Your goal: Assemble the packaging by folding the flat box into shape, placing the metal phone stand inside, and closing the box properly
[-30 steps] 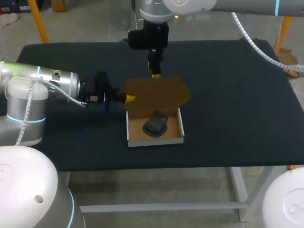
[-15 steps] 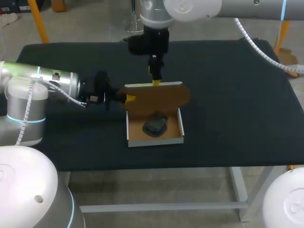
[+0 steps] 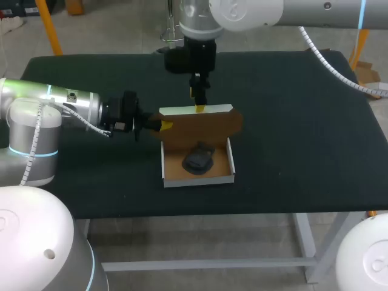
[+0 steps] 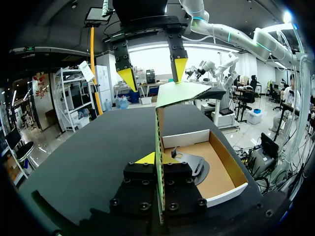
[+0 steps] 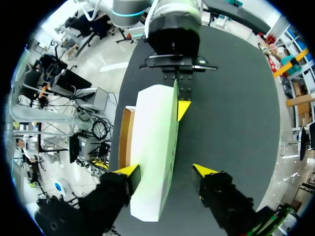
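Observation:
A white cardboard box (image 3: 198,177) with a brown inside lies open in the middle of the table. In it lies the dark metal phone stand (image 3: 197,160) (image 4: 191,162). Its lid (image 3: 203,126) (image 4: 159,129) (image 5: 155,147) stands up from the back wall, white outer face on top. My left gripper (image 3: 163,125) (image 4: 160,164) is shut on the lid's left edge. Over the lid's top edge hangs my right gripper (image 3: 199,107) (image 5: 166,170) (image 4: 153,73), open, one finger on each side of the lid; one fingertip (image 5: 129,170) lies against the white face.
The box sits on a black table cover (image 3: 303,121), with bare cloth on every side of it. My left arm (image 3: 54,106) lies low along the table's left part, and my right arm (image 3: 200,36) comes down from the far edge.
The flap along the lid's top edge has bent forward towards the box, and its white outer face now shows along the top. My right gripper has come slightly forward over that edge. The left gripper has held still.

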`<action>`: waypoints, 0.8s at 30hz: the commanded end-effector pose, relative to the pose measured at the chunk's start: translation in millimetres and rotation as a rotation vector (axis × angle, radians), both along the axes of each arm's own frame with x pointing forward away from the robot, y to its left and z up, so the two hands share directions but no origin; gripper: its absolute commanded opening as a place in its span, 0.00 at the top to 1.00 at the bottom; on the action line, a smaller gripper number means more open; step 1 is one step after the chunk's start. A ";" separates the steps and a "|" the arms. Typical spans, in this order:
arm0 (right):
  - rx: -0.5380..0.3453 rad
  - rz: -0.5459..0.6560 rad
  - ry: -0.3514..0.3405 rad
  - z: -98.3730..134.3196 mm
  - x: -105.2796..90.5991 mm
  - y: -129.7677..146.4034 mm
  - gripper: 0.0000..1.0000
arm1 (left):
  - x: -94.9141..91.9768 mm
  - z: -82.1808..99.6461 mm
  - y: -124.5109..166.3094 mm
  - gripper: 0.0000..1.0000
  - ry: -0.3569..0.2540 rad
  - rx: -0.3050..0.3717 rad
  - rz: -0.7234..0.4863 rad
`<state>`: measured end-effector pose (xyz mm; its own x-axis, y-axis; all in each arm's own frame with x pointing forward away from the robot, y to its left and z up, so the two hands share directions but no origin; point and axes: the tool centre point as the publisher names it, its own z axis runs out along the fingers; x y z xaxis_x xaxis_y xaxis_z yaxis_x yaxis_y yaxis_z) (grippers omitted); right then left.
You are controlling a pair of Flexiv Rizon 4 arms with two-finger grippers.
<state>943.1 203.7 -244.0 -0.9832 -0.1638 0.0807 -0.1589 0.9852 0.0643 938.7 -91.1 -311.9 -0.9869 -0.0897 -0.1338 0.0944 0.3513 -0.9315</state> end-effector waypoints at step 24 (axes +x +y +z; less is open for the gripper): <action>-0.024 0.011 0.101 -27.4 13.4 7.4 0.45 | 0.5 -2.1 -0.5 1.00 -0.001 -0.001 0.000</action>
<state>950.4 205.3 -268.8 -0.9725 -0.1693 0.1597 -0.1608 0.9849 0.0648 939.6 -90.7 -312.2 -0.9868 -0.0918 -0.1337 0.0935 0.3518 -0.9314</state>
